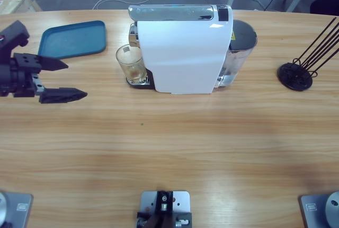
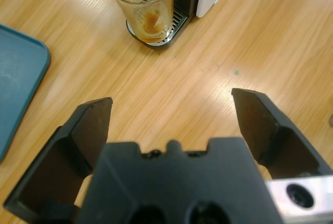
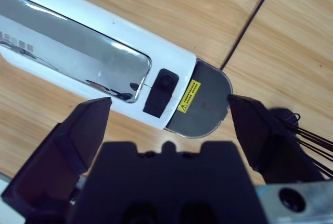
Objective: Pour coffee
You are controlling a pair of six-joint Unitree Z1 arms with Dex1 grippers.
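A long wooden table (image 1: 169, 148) carries all the equipment. A white coffee machine (image 1: 183, 50) with a chrome top panel stands at 12 o'clock from the table centre. On its drip grille, at the machine's 9 o'clock side, stands a clear glass (image 1: 130, 63). The coffee (image 2: 151, 22), a small brown pool with lighter froth, lies at the bottom of this glass. A teal tray (image 1: 71, 40) lies at 9 o'clock from the glass, apart from it. A black wire rack (image 1: 302, 69) stands at 3 o'clock from the machine, near the table's far edge.

The left gripper (image 1: 66, 79) enters from the 9 o'clock edge of the high view. Its jaws are released, spread wide, pointing toward the glass but well apart from it and holding nothing.

The right gripper (image 3: 169, 125) appears in its wrist view, and its fingertips show at the top edge of the high view. It hangs above the machine's rear end, with jaws released and spread wide, grasping nothing. The machine's yellow warning label (image 3: 188, 96) lies between the jaws.
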